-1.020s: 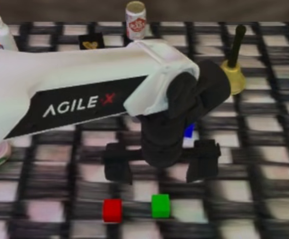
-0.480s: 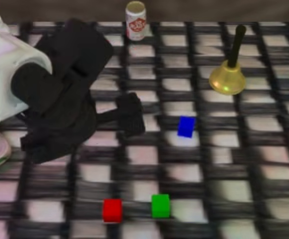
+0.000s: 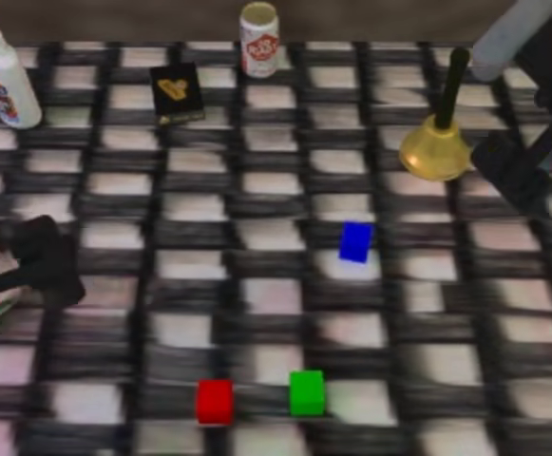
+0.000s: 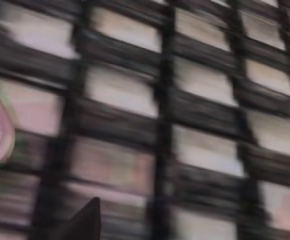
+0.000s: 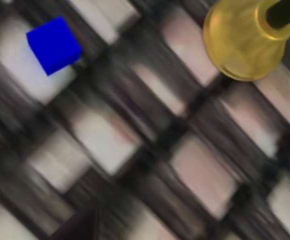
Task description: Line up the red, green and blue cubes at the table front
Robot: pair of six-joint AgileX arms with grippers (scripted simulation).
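Red cube point(image 3: 214, 400) and green cube point(image 3: 306, 391) side by side at tabletop point(image 3: 276, 294) front; blue cube point(image 3: 355, 241) mid-tabletop, between both tools. Left tool point(image 3: 28, 271) at left edge, right tool point(image 3: 523, 161) by bell point(image 3: 435, 147); can't tell either's finger state.

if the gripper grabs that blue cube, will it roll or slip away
The blue cube probably won't roll: it rests flat on the table, with flat faces and square edges. Its parallel sides should suit a two-finger pinch. It looks rigid and small, so likely light.
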